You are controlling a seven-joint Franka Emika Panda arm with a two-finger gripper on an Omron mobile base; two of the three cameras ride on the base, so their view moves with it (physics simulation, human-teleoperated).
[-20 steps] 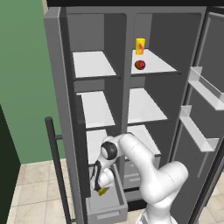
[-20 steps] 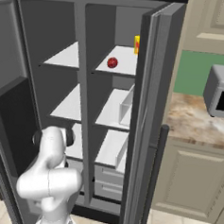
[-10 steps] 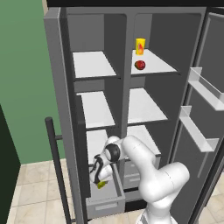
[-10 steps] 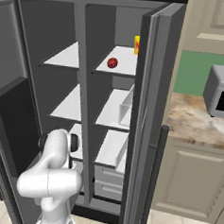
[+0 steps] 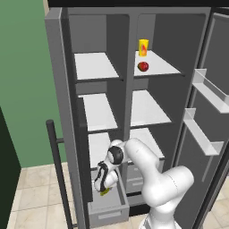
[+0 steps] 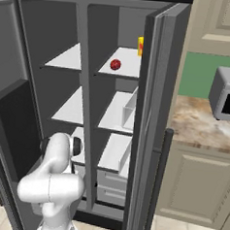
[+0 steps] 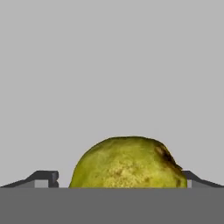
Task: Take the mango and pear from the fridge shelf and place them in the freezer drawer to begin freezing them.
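The freezer drawer (image 5: pixel 109 208) stands pulled out at the foot of the open fridge, its long axis running front to back. The fridge shelf (image 5: pixel 159 66) on the upper right carries the mango (image 5: pixel 143 66), with a yellow carton (image 5: pixel 143 47) behind it. The pear (image 7: pixel 127 162) sits between the fingers (image 7: pixel 43 178), which pinch it from both sides over the drawer; the left base view shows only a yellow sliver of it under the gripper (image 5: pixel 104 190). Which way it points I cannot tell.
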